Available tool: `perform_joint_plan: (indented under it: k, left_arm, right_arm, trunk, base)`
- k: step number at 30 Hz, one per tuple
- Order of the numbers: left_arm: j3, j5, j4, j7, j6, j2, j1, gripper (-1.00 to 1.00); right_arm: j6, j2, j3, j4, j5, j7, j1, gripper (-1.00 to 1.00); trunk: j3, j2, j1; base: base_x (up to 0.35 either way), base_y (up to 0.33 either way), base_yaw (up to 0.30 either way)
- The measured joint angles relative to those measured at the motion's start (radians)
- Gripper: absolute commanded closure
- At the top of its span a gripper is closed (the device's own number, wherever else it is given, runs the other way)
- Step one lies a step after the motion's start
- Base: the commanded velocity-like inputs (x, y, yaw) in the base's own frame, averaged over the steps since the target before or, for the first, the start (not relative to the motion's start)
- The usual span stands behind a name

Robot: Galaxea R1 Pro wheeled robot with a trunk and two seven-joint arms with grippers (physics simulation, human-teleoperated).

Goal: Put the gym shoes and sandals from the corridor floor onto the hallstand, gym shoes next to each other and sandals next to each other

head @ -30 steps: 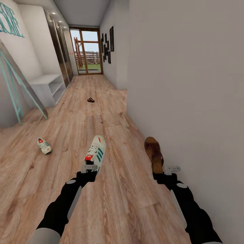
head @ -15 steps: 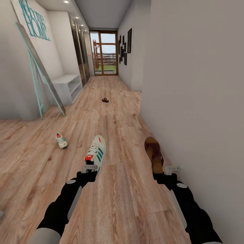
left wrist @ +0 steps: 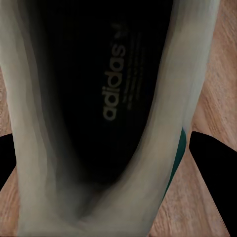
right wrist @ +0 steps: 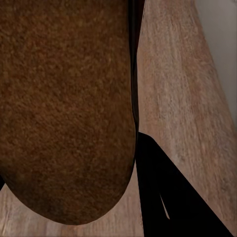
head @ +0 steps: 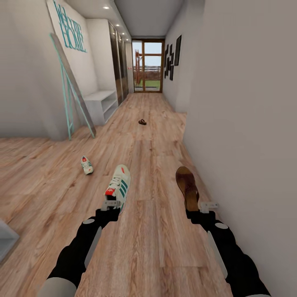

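Head view: left hand [head: 110, 205] pinches sneaker [head: 118, 185] heel, right hand [head: 201, 207] pinches sandal [head: 187, 186] heel, both carried above floor [head: 148, 247]. Rack [head: 101, 104] far left ahead; drive steady, keep shoes level, avoid wall [head: 247, 123].

corridor floor [head: 152, 148]: open ahead | right wall [head: 247, 123]: close | ladder [head: 72, 99]: left
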Motion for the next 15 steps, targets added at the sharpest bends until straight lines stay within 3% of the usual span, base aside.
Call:
perform_joint_plan:
  k: [9,15]
  left_arm:
    - [0.000,0.000,0.011,0.000,0.000,0.000,0.000,1.00]
    - [0.000,0.000,0.011,0.000,0.001,0.000,0.000,1.00]
  right_arm:
    - [0.000,0.000,0.000,0.000,0.000,0.000,0.000,1.00]
    - [-0.001,0.000,0.000,0.000,0.000,0.000,0.000,1.00]
  trunk:
    - [0.004,0.000,0.000]
    - [0.006,0.000,0.000]
  base:
    - [0.000,-0.328,0.288]
    - [0.000,-0.054,0.288]
